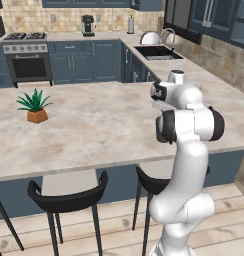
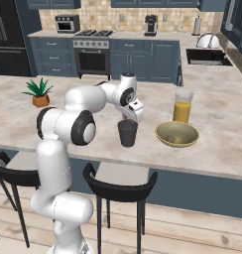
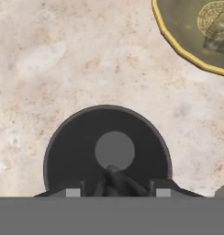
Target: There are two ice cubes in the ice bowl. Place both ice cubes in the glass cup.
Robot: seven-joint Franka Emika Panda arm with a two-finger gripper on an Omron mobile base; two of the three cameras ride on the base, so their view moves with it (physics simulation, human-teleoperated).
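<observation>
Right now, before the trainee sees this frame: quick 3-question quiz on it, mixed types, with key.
1. True or false: the fingers hang directly over the dark tumbler.
2. Which stands nearest the ice bowl? A) potted plant B) juice glass C) stove
3. Fill in: in the hand view, the ice bowl lies toward the upper ____ of the dark tumbler.
Key: 1 true; 2 B; 3 right.

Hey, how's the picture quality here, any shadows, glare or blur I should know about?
Right base view: even, soft light, only faint shadows under the dark tumbler and ice bowl. Hand view: the counter looks smeared and blotchy. Left base view: no glare.
</observation>
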